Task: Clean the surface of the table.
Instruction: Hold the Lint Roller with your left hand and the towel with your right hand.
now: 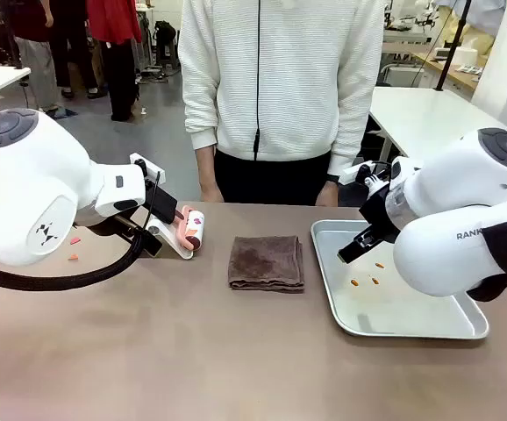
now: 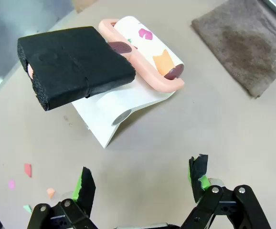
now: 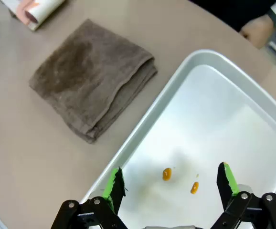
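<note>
The taupe-brown table point(image 1: 192, 351) carries a folded brown cloth point(image 1: 267, 261) at its middle. Left of the cloth, a lint roller point(image 2: 152, 47) with a pink frame and a black foam handle point(image 2: 76, 64) rests on a white stand point(image 2: 109, 117). My left gripper point(image 2: 140, 179) hovers open just short of that stand, with nothing between its fingers. Small pink and orange scraps point(image 2: 28, 169) lie on the table beside it. Over the silver tray point(image 3: 252, 105), my right gripper point(image 3: 170, 181) is open and holds nothing, above three orange bits point(image 3: 166, 174).
A person in a white striped sweater point(image 1: 280, 79) stands at the far edge, one hand point(image 3: 257, 29) near the tray's far corner. More scraps point(image 1: 74, 241) lie at the table's left. The tray point(image 1: 411, 324) occupies the right side.
</note>
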Controlling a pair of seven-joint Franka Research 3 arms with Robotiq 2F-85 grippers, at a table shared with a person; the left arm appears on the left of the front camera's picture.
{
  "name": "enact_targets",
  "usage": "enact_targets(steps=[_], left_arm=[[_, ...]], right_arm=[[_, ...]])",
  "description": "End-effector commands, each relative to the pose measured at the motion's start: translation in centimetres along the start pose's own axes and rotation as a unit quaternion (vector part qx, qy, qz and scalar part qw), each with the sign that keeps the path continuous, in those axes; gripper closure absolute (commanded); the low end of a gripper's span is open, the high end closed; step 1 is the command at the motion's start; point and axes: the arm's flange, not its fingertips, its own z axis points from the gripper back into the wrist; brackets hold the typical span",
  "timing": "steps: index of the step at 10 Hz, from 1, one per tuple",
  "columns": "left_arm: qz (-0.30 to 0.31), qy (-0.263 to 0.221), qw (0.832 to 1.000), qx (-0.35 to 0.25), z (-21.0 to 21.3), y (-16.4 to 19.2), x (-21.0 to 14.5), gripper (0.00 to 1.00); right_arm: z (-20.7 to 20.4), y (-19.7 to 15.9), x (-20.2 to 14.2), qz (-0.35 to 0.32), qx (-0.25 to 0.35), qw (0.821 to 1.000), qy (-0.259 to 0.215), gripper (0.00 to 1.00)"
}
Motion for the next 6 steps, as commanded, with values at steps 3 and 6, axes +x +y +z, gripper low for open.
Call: enact_targets(steps=[3,6], left_arm=[[0.0,0.0,1.0,0.0,0.01,0.0,0.0,0.0],[0.0,0.0,1.0,0.0,0.01,0.0,0.0,0.0]], right_arm=[[0.0,0.0,0.0,0.0,0.0,1.0,0.0,0.0],[0.0,0.0,0.0,0.0,0.0,1.0,0.0,0.0]])
